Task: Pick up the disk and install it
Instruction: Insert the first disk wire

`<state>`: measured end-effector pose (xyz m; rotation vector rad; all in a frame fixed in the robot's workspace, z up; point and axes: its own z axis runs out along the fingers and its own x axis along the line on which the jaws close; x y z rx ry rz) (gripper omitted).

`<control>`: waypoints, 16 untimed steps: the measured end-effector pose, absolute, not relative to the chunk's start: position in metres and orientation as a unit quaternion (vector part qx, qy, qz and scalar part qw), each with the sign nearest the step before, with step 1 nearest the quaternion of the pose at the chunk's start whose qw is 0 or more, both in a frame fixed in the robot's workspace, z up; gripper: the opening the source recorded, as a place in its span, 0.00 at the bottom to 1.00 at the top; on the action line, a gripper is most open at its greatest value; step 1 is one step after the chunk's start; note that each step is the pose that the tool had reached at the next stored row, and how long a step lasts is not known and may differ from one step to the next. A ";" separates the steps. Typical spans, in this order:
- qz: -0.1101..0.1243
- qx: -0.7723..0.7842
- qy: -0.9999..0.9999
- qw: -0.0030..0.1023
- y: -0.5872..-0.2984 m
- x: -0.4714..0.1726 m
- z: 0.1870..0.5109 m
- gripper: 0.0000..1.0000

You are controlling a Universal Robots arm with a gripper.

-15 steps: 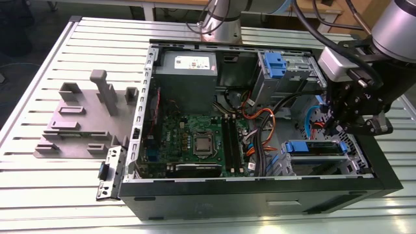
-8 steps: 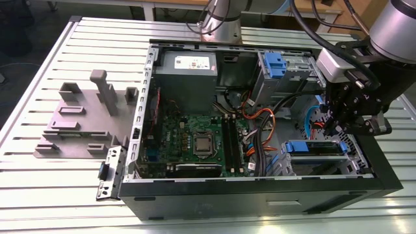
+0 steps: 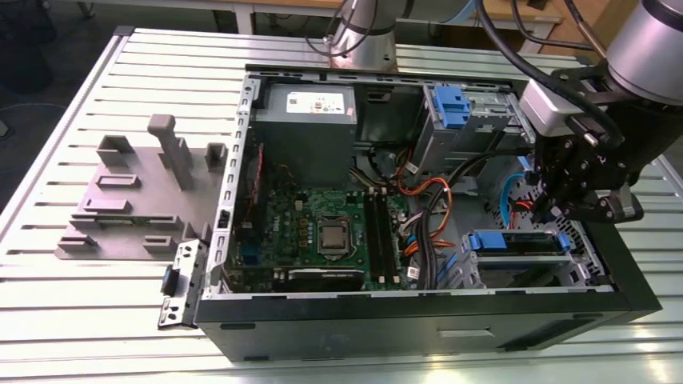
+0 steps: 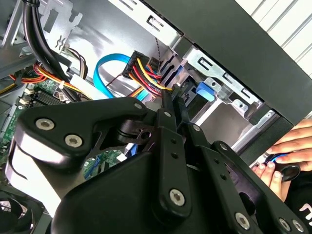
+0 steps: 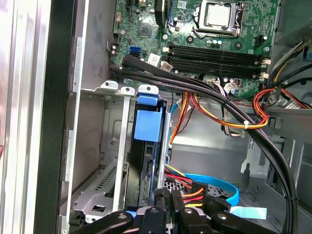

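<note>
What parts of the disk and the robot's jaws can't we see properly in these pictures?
- The disk: in the first wrist view it stands edge-on in its bay; the cage walls hide its label and flat faces.
- The disk in the exterior view: the cage hides its lower part.
- The jaws: in both wrist views the tips show past the gripper's own black links.
- A person's hand: cut off by the second wrist view's edge.

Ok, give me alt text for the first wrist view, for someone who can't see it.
A disk with a blue plastic carrier stands on edge in a metal drive cage inside an open computer case, with the black gripper close beside it. Beyond lie a green motherboard, black cables and orange, yellow and red wires.
</note>
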<state>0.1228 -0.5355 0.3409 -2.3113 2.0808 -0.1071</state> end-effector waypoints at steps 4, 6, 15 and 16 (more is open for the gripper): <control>-0.034 -0.743 0.669 0.015 -0.539 0.123 0.341 0.17; -0.034 -0.743 0.669 0.015 -0.541 0.123 0.340 0.17; -0.036 -0.742 0.669 0.016 -0.544 0.118 0.337 0.17; -0.036 -0.741 0.670 0.016 -0.544 0.118 0.337 0.17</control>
